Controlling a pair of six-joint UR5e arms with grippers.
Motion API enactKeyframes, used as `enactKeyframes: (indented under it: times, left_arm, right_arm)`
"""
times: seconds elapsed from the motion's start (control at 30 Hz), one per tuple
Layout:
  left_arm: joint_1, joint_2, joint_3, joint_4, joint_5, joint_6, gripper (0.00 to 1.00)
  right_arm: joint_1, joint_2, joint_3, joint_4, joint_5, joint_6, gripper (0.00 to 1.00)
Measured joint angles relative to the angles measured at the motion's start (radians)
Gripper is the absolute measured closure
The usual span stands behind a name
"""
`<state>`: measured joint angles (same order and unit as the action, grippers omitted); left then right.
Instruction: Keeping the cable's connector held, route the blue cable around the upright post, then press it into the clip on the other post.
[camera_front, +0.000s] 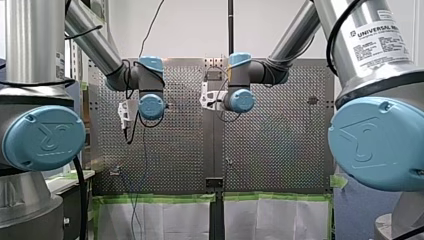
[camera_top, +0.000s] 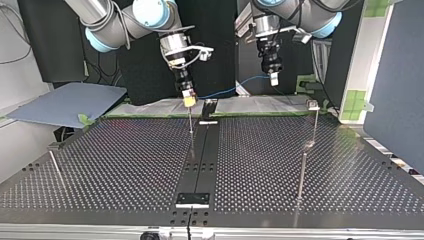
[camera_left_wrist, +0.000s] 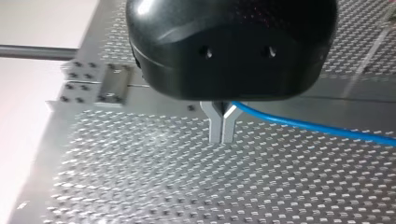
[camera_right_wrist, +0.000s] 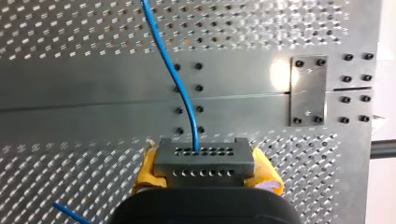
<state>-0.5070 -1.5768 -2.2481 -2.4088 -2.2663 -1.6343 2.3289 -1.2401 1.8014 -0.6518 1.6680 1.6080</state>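
In the right wrist view the yellow pads of my right gripper (camera_right_wrist: 204, 164) are shut on a grey connector block (camera_right_wrist: 204, 156). The blue cable (camera_right_wrist: 180, 84) leaves it and runs ahead over the perforated plate. In the top view this gripper (camera_top: 188, 100) hangs just above a thin upright post (camera_top: 191, 127). My left gripper (camera_left_wrist: 222, 133) has its metal fingers shut on the blue cable (camera_left_wrist: 317, 128), which trails off to one side. In the top view it (camera_top: 274, 79) hovers at the back right, and the cable (camera_top: 225, 92) sags between the two grippers. A post with a small clip (camera_top: 313, 105) stands further right.
Another thin post (camera_top: 302, 172) stands at the top view's right and a slanted one (camera_top: 56, 169) at its left. A dark centre strip (camera_top: 200, 160) with bracket plates runs down the perforated table. A grey sheet (camera_top: 65, 102) lies beyond the table's back left corner.
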Motion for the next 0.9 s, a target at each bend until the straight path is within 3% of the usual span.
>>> enactKeyframes:
  times: [0.13,0.43,0.57,0.9]
  left_arm:
    - [0.017,0.043,0.043,-0.044,0.002,-0.008,1.0]
    - [0.064,0.134,0.137,-0.137,0.026,-0.009,1.0]
    - [0.104,0.149,0.181,-0.163,0.062,-0.008,1.0]
    - [0.216,0.156,0.269,-0.211,0.172,-0.002,1.0]
  right_arm:
    - [-0.011,0.026,-0.036,0.001,-0.033,0.023,1.0]
    - [-0.016,0.098,-0.131,0.004,-0.102,0.034,1.0]
    - [-0.011,0.101,-0.17,0.014,-0.114,0.036,1.0]
    - [-0.001,0.101,-0.277,0.091,-0.148,0.037,1.0]
